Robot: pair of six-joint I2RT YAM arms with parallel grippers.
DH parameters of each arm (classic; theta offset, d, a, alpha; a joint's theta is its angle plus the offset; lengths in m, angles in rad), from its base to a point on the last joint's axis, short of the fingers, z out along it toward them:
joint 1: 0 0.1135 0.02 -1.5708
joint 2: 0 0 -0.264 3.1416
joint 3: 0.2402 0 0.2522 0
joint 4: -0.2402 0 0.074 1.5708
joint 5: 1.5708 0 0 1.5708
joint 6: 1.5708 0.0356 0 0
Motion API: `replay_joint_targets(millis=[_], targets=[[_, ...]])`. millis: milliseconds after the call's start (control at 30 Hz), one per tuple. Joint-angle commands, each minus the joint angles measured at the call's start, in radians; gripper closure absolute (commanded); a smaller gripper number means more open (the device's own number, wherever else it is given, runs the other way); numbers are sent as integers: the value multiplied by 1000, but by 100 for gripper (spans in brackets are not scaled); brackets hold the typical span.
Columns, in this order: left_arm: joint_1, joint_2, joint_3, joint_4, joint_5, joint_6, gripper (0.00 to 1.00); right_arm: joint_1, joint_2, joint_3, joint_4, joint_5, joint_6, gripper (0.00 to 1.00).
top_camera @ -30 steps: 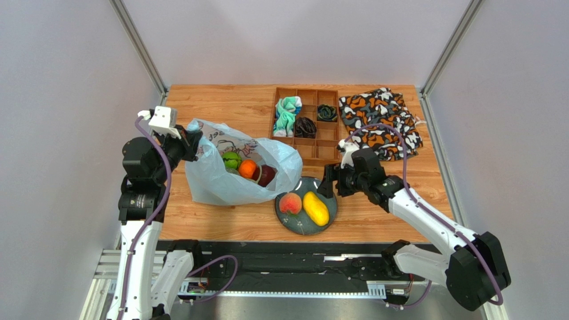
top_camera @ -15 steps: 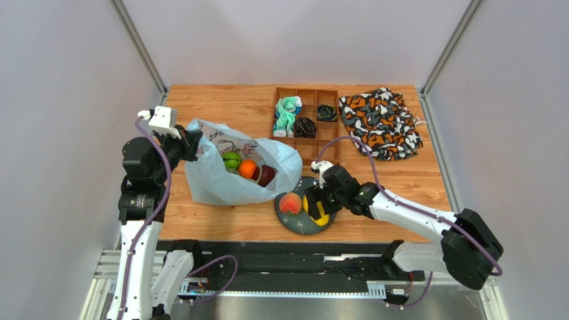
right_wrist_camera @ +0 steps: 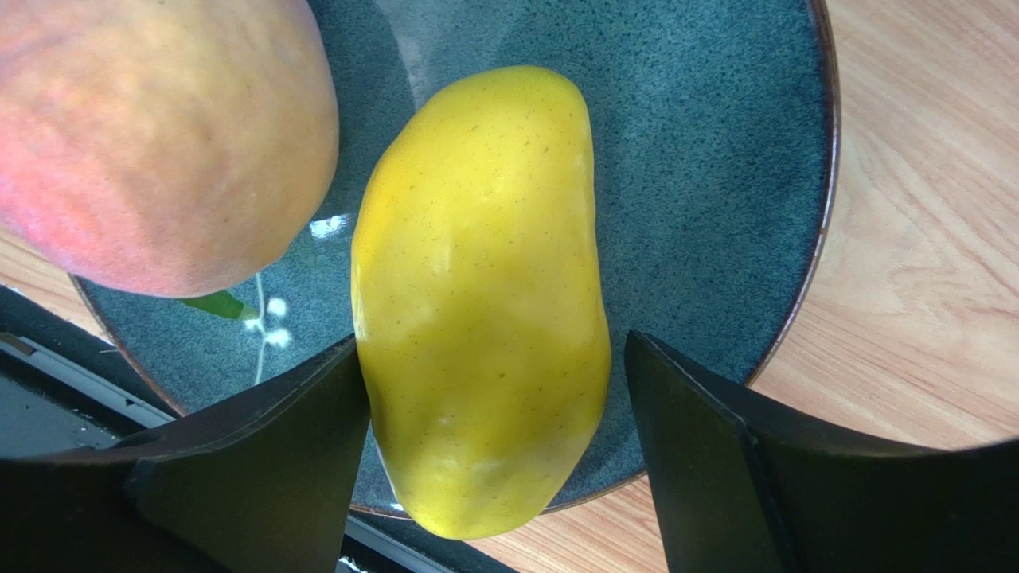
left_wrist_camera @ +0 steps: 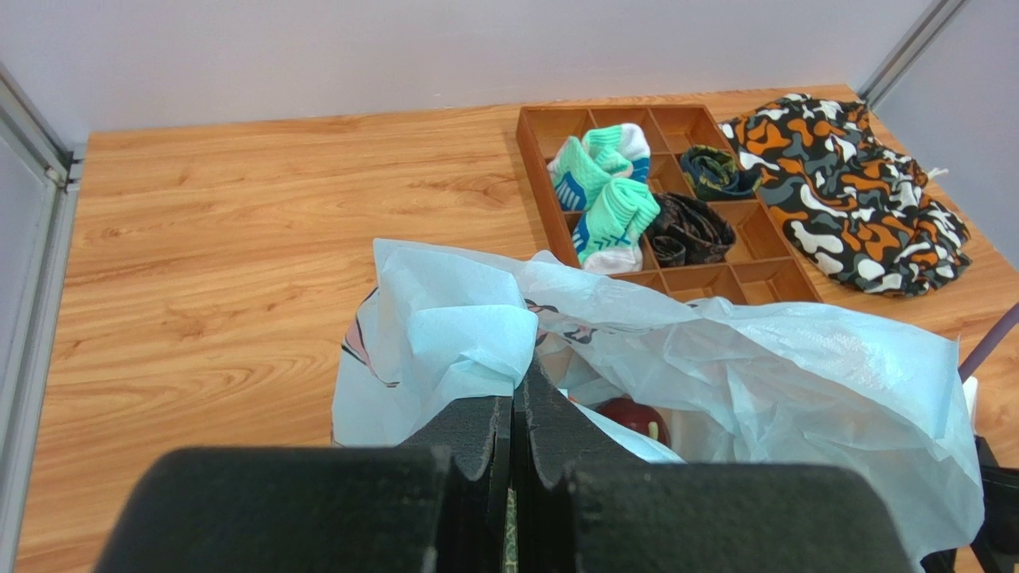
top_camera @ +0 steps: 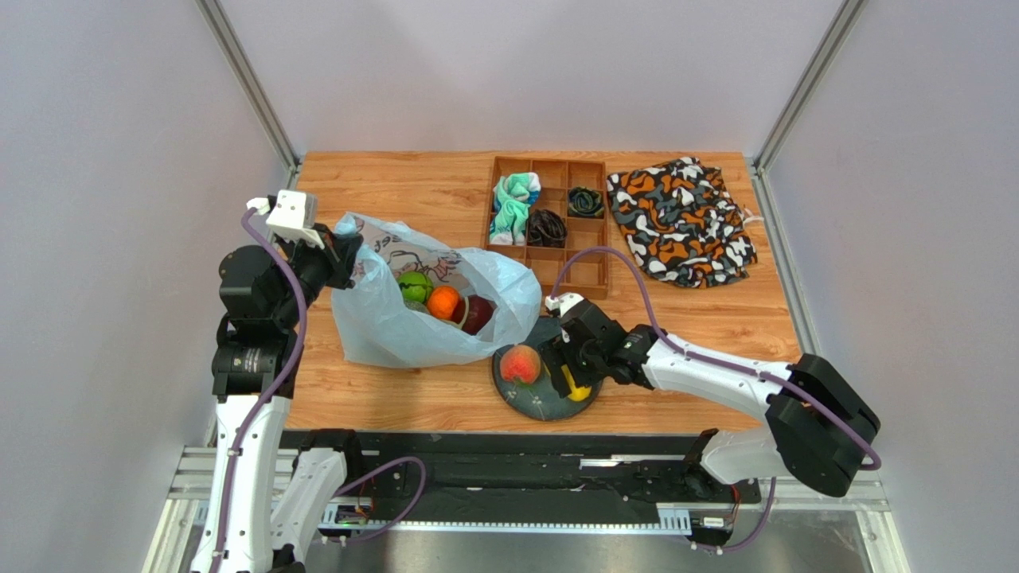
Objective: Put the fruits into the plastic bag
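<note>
R gripper spread wide, straddling mango: looks smooth, prob slippery, so pinch mid-belly; L gripper clamped on plastic bag rim.

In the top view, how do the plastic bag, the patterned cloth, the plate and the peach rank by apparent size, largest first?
1. plastic bag
2. patterned cloth
3. plate
4. peach

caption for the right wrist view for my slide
Open right gripper straddles a yellow mango beside a peach on a dark plate.
</note>
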Motion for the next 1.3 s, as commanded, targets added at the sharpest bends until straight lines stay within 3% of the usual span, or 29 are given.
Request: replay_joint_targets(millis=[0, 133, 333, 567, 833, 1067, 1267], targets=[[-5, -6, 6, 16, 9, -8, 100, 5, 22, 44, -13, 42, 9, 23], [-5, -6, 6, 16, 6, -8, 100, 7, 36, 51, -24, 55, 24, 44], [-5, -6, 6, 16, 5, -6, 100, 5, 25, 51, -30, 75, 45, 57], [-5, -7, 6, 15, 3, -6, 100, -30, -10, 45, -50, 108, 53, 59], [-5, -12, 6, 15, 0, -5, 100, -139, -85, 52, -41, 35, 52, 61], [-3, -12, 6, 15, -3, -3, 100, -251, -110, 159, -61, -33, 1, 62], [-5, -12, 6, 16, 2, -5, 100, -300, -109, 307, -62, -1, -85, 62]])
